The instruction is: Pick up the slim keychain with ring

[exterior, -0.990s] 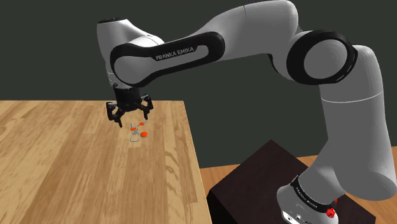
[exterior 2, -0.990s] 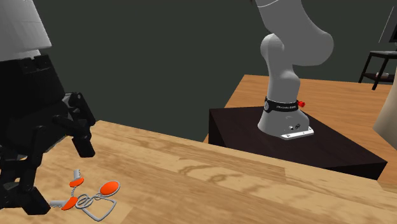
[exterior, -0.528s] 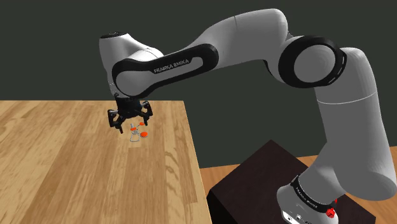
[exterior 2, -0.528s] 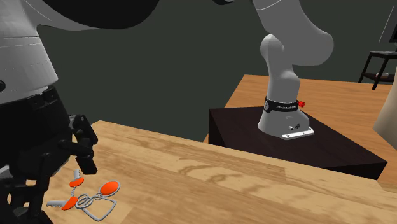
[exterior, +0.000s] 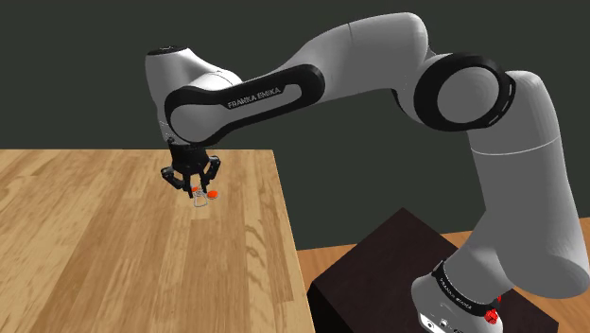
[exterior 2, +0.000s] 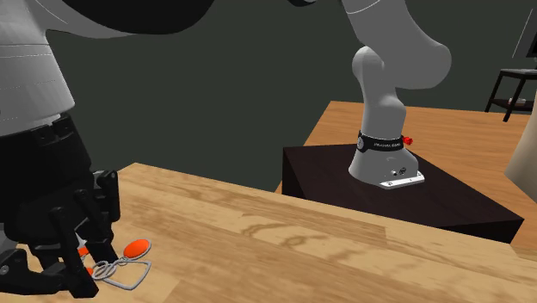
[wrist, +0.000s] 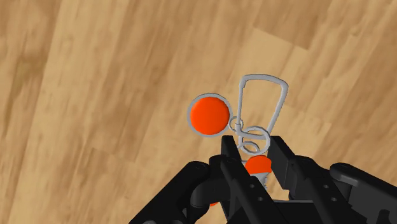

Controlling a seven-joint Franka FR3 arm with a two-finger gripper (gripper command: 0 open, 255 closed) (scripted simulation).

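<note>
Pincer (exterior: pixel 192 185) dropped onto keychain (wrist: pixel 208 115); fingers (wrist: pixel 230 156) went fr wide apart to clamped on orange tag (wrist: pixel 257 165).

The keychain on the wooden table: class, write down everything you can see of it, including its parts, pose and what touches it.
The keychain lies flat on the wooden table. A thin grey wire clip, tapering like a carabiner, links through small rings to a round orange disc with a pale rim. A second orange piece sits under the black gripper, which is down over that end; contact there cannot be told.
</note>
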